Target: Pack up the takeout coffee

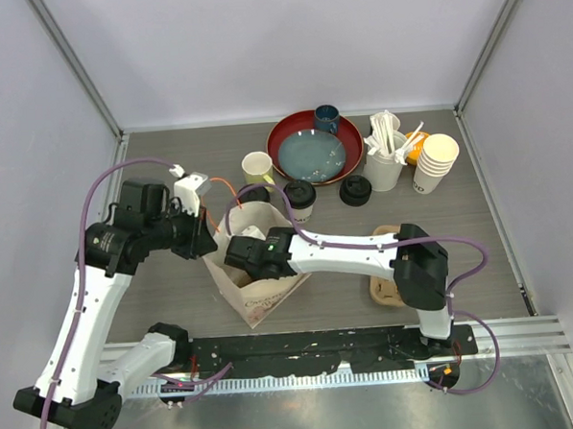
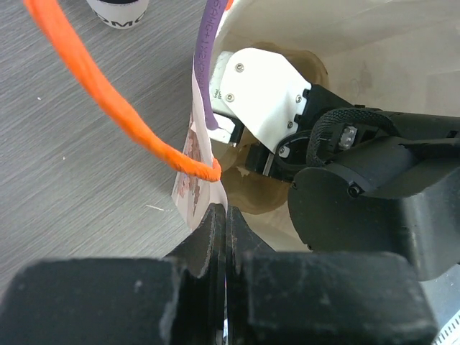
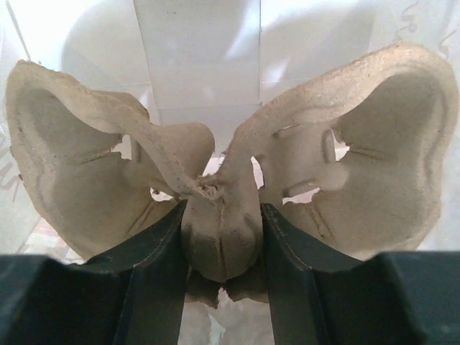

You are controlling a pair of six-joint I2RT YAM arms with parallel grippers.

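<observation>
The right gripper point(image 3: 223, 215) reaches down inside the paper bag point(image 1: 264, 307). Its two fingers point(image 3: 154, 266) are opening on either side of the raised centre post of the pulp cup carrier point(image 3: 374, 144), which sits low in the bag with both wells empty. The left gripper point(image 2: 225, 215) has its jaws pressed together on the bag's rim, just beside the orange handle point(image 2: 108, 108), holding the mouth wide. The bag is thin white paper and seems to depend on that pinch to stay open.

The takeout coffee is not in the bag yet. One lidded cup point(image 1: 300, 198) stands on the table just behind the bag. A second cup point(image 1: 254, 191) stands close behind the bag's rear rim, partly hidden by it. Each looks light, with a thin wall that would dent under a hard squeeze and a lid that could pop off. I judge the best hold to be around the upper body just below the lid, with the cup kept upright.
</observation>
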